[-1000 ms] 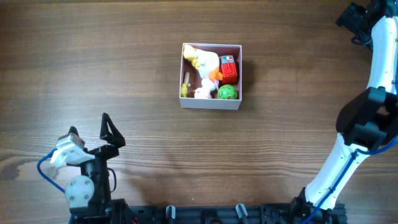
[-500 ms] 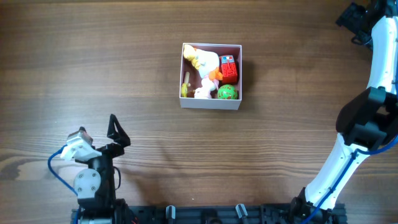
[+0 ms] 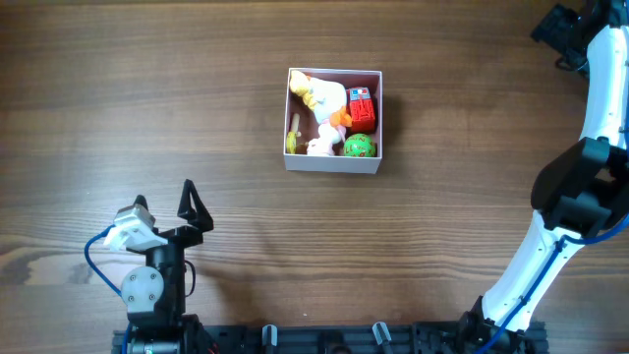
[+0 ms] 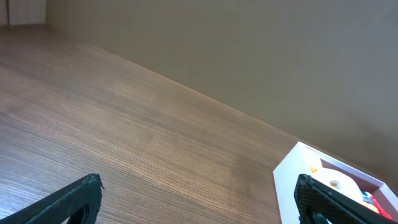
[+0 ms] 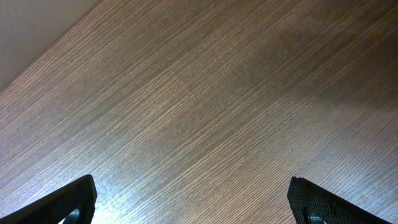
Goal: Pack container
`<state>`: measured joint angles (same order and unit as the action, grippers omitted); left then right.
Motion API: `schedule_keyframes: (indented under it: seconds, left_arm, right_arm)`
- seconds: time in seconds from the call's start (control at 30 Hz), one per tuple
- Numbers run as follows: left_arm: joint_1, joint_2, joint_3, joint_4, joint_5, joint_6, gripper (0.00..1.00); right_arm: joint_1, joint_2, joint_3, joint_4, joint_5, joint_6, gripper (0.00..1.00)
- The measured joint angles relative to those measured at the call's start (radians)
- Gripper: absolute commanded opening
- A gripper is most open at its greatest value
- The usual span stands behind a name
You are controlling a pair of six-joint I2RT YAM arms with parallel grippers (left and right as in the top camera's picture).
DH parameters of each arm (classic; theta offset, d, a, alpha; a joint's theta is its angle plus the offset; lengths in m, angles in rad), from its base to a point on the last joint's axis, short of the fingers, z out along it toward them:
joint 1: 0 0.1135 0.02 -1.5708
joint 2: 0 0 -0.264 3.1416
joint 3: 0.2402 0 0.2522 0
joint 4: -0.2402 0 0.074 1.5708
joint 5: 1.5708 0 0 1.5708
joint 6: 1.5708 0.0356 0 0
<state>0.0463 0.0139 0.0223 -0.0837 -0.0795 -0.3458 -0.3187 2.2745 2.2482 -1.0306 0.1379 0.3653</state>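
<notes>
The container (image 3: 332, 164) is a square shallow box with white walls and a pink inside, at the table's middle back. In it lie a white and yellow plush toy (image 3: 324, 95), a red block (image 3: 362, 108), a green ball (image 3: 359, 147) and other small toys. My left gripper (image 3: 164, 197) is open and empty at the front left, far from the container. In the left wrist view its jaws (image 4: 199, 202) frame bare wood, with the container's corner (image 4: 292, 180) at the right. My right gripper (image 3: 555, 29) is at the far right back corner, open and empty over bare wood (image 5: 193, 199).
The right arm (image 3: 580, 187) runs along the table's right side from the front edge to the back. A beige wall (image 4: 249, 50) stands beyond the table's far edge. No loose toys show outside the container.
My left gripper has shifted to the right, staying open and empty. The right arm and the container have not moved.
</notes>
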Motion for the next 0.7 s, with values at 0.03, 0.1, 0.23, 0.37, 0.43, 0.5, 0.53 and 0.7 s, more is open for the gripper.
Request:
schedule_keyframes:
  seconds: [0.03,0.1,0.23,0.37,0.43,0.5,0.53,0.7]
  left_arm:
    - [-0.003,0.0,0.0,0.0,0.0,0.0,1.0]
    - [-0.01,0.0,0.0,0.0,0.0,0.0,1.0]
    - [-0.021,0.0,0.0,0.001,0.0,0.0,1.0]
    - [-0.021,0.0,0.0,0.001,0.0,0.0,1.0]
    - [-0.021,0.0,0.0,0.002,0.0,0.0,1.0]
    - [-0.021,0.0,0.0,0.002,0.0,0.0,1.0]
    - [-0.021,0.0,0.0,0.002,0.0,0.0,1.0]
    - [-0.021,0.0,0.0,0.002,0.0,0.0,1.0]
  right_arm:
    - [0.0,0.0,0.0,0.0,0.0,0.0,1.0]
    - [0.0,0.0,0.0,0.0,0.0,0.0,1.0]
    - [0.0,0.0,0.0,0.0,0.0,0.0,1.0]
    - [0.0,0.0,0.0,0.0,0.0,0.0,1.0]
    - [0.0,0.0,0.0,0.0,0.0,0.0,1.0]
    - [0.0,0.0,0.0,0.0,0.0,0.0,1.0]
    - [0.0,0.0,0.0,0.0,0.0,0.0,1.0]
    - [0.0,0.0,0.0,0.0,0.0,0.0,1.0]
